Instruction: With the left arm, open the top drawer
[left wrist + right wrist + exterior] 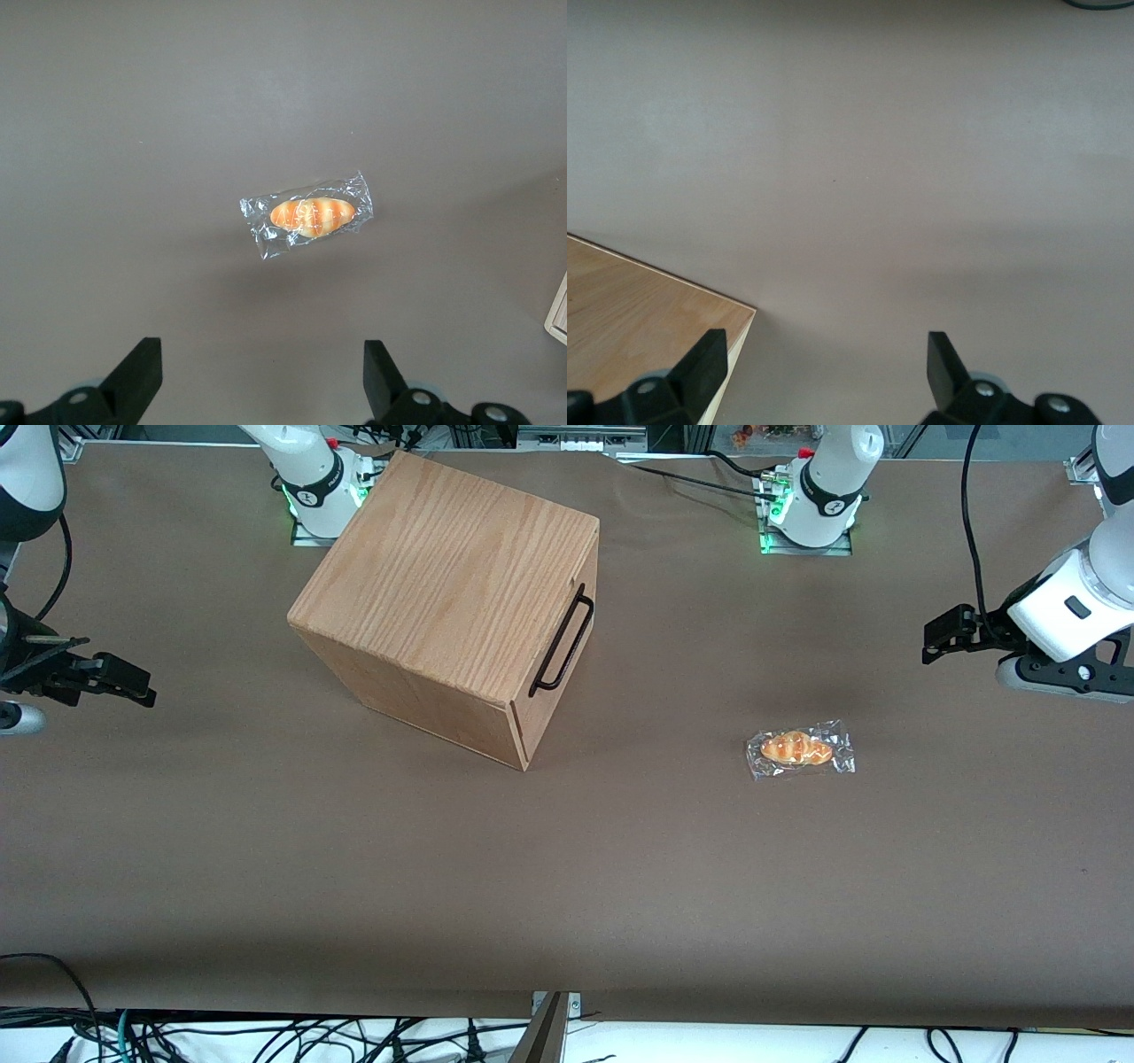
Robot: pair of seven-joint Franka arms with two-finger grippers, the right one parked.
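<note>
**Drawer shut, left gripper spread wide above the table**

The left arm [1076, 602] hangs over the working arm's end of the brown table [567, 886], near that short edge. Its gripper [261, 376] has fingers [137, 372] spread wide apart, holding nothing, well above the tabletop. A plastic-wrapped bread roll [799, 749] lies flat on the table under the gripper's view, apart from the cabinet.

The wooden cabinet [447, 593] sits turned at an angle near the table's edge farthest from the front camera. The top drawer [560, 660] is pushed in flush, and its black bar handle [562, 643] is untouched, well apart from the gripper.
</note>
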